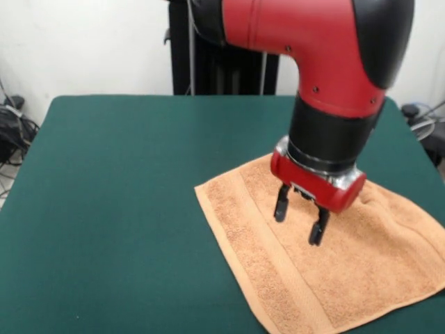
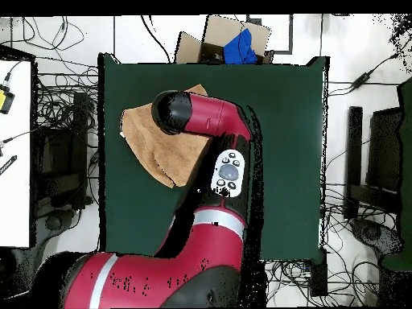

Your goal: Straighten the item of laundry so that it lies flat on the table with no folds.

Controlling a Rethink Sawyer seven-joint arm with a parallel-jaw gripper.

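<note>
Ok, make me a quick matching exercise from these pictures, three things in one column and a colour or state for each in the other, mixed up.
Column one:
1. towel
2. table
3. gripper

Column two:
A. dark green, carries the cloth
B. open, just above the cloth
C. peach-orange, spread out in the front view

Pairs: 1-C, 2-A, 3-B

Open claw [image 1: 300,214] above peach towel [image 1: 334,264] on green table [image 1: 118,195].

green table [image 1: 125,209]; orange towel [image 1: 375,271] atop
</note>
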